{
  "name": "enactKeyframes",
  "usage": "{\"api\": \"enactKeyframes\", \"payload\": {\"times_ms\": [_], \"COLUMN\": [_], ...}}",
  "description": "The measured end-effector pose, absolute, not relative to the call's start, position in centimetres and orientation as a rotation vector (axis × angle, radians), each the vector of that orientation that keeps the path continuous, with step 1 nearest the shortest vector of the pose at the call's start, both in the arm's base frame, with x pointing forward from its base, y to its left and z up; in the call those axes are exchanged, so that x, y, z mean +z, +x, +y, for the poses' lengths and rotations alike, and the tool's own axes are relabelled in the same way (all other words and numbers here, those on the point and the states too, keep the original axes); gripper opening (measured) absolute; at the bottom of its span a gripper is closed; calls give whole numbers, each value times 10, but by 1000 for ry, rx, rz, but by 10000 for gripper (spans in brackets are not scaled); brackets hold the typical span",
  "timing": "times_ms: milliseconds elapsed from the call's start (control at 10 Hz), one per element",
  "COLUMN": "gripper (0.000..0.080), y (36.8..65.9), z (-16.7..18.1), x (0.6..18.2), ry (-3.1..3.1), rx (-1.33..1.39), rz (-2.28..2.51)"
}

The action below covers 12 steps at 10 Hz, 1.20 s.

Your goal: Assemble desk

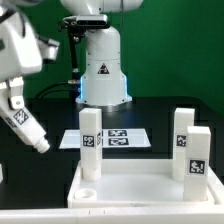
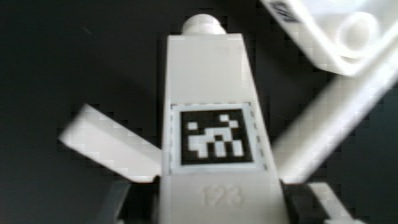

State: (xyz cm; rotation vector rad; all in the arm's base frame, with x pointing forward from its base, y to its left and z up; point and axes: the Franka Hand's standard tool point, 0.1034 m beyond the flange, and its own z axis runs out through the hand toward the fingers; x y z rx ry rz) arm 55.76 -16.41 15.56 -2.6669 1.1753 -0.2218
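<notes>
The white rimmed tabletop [image 1: 130, 190] lies at the front of the exterior view. Three tagged white legs stand upright on it: one at its far left corner [image 1: 90, 140] and two on its right, one farther back [image 1: 182, 128] and one nearer [image 1: 195, 160]. A round socket [image 1: 88, 192] at the near left corner is open. My gripper [image 1: 12, 100] hangs at the exterior view's left, above the black table and apart from the tabletop. It is shut on a fourth tagged leg [image 1: 30, 130], which is tilted. In the wrist view the gripper [image 2: 222, 203] clamps that leg [image 2: 214, 110] between both fingers [image 2: 128, 200].
The marker board [image 1: 118, 138] lies flat behind the tabletop. The white robot base [image 1: 103, 70] stands at the back centre. In the wrist view a corner of the tabletop [image 2: 334, 35] shows to the right of the leg, and blurred white pieces [image 2: 107, 140] lie below.
</notes>
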Motion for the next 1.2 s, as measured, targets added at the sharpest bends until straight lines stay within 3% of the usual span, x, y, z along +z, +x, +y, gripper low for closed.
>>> {"api": "enactKeyframes", "payload": {"times_ms": [200, 700, 900, 1200], "gripper": [285, 285, 285, 285], "y": [598, 604, 610, 606], "z": [-123, -115, -77, -82], "x": [179, 177, 171, 167], "ry": [-2739, -2810, -2947, -2968], "rx": [-339, -871, -822, -798], "rz": [1052, 1031, 703, 674]}}
